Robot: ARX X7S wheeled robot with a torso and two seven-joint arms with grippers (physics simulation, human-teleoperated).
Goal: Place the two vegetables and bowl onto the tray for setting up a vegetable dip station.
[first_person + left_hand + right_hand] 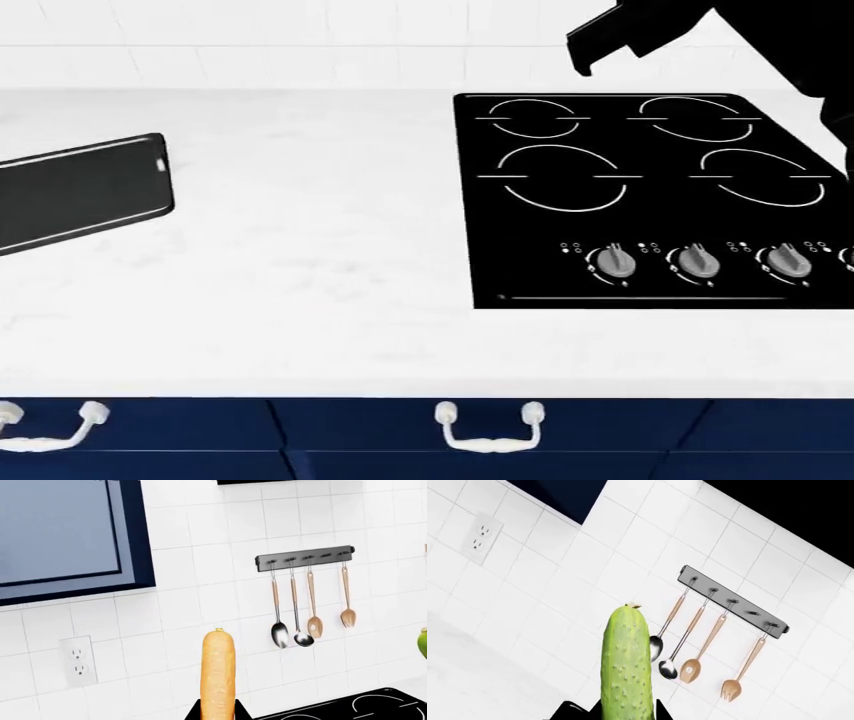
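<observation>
My left gripper [218, 712] is shut on the orange carrot [218, 672], which stands up between its black jaws in front of the tiled wall. My right gripper [626, 711] is shut on the bumpy green cucumber [625, 662], also held high by the wall. A green bit at the edge of the left wrist view [423, 643] looks like that cucumber. The black tray [80, 190] lies at the far left of the counter in the head view, partly cut off, and its visible part is bare. The white bowl is out of view.
The black stovetop [641, 200] with white ring marks and three visible knobs fills the right of the white counter [307, 260]. A black arm part [627, 35] hangs over its back edge. A utensil rack [305, 557] with spoons and a wall outlet [78, 661] are on the wall.
</observation>
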